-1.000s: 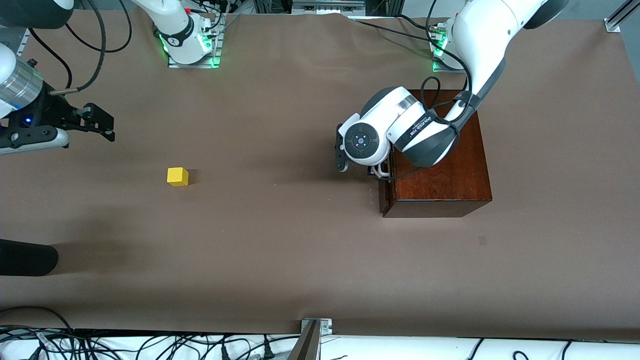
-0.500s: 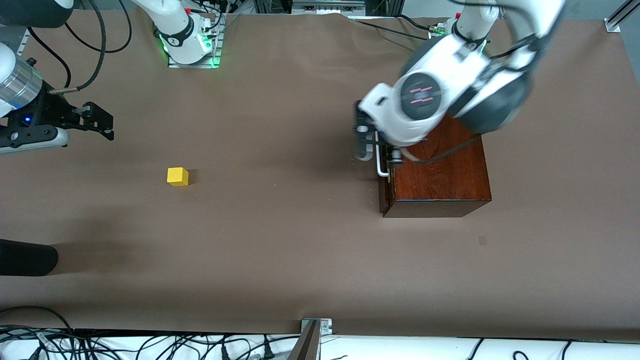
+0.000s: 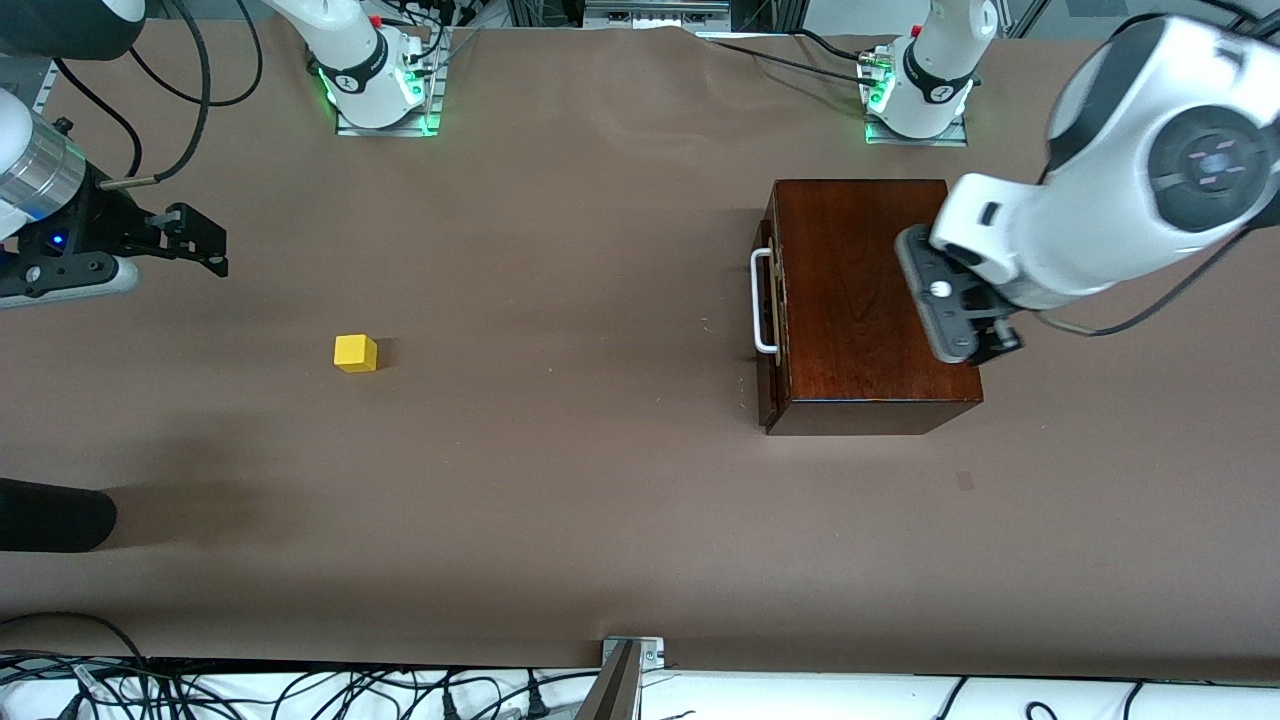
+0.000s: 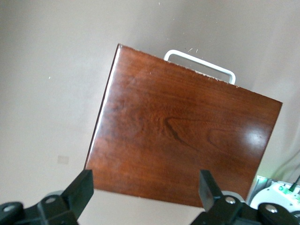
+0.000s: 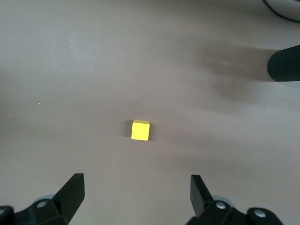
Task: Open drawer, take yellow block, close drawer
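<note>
Left arm has swung off the drawer front since a second ago: the left gripper (image 3: 985, 345) was at the handle, now it hangs up over the box edge toward the left arm's end of the tabletop (image 3: 560, 480). Yellow block and box haven't shifted.

Left gripper (image 4: 145, 197): fingers spread wide, holding nothing, box top visible between them in the left wrist view.

Drawer (image 3: 768, 310) pushed in, front nearly flush with the dark mahogany box (image 3: 860, 300); only a thin gap shows at the front edge. Drawer front faces the right arm's end of the tabletop. White handle (image 3: 762, 300) runs along that front, its long axis going nearer-to-farther from the front camera. Box (image 4: 183, 140) is a rectangle, long axis the same way as the handle. Handle (image 4: 199, 65) sticks out past the box's edge in the left wrist view.

Yellow block (image 3: 355, 353) sits on the bare tabletop toward the right arm's end, well apart from the box, outside the drawer. Cube, flat on one face, edges turned slightly off the tabletop's edges.

Right gripper (image 3: 205, 250) waits in the air above the tabletop at the right arm's end, fingers apart, empty. In the right wrist view the right gripper (image 5: 136, 192) frames the yellow block (image 5: 140, 130) on the tabletop below, not touching it.
</note>
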You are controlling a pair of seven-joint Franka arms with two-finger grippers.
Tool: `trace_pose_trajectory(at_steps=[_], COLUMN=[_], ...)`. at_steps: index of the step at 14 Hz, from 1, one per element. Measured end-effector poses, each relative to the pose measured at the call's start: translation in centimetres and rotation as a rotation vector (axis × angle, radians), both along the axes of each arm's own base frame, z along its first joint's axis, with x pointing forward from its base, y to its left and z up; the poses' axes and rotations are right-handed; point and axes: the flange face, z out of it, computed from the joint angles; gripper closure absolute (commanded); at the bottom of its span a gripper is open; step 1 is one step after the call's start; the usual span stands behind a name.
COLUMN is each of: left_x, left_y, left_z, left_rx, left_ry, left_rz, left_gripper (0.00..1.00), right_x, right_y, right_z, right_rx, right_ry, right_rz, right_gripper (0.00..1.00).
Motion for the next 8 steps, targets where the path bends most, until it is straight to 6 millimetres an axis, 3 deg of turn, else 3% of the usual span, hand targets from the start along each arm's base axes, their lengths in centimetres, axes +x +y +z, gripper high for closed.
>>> trace_pose_trajectory(at_steps=[4,8], left_x=[0.1,-2.0], left_y=[6.1,7.6], left_z=[2.7,4.3], left_rx=[0.099,0.107], left_ry=[-0.037,-0.089], left_rz=[0.242,0.510], left_gripper=[0.00,0.00], right_x=[0.0,0.0], right_y=[0.1,0.0], right_z=[0.1,0.1], right_rx=[0.000,0.000], right_ry=[-0.002,-0.002], right_rz=[0.003,0.003], right_gripper=[0.00,0.00])
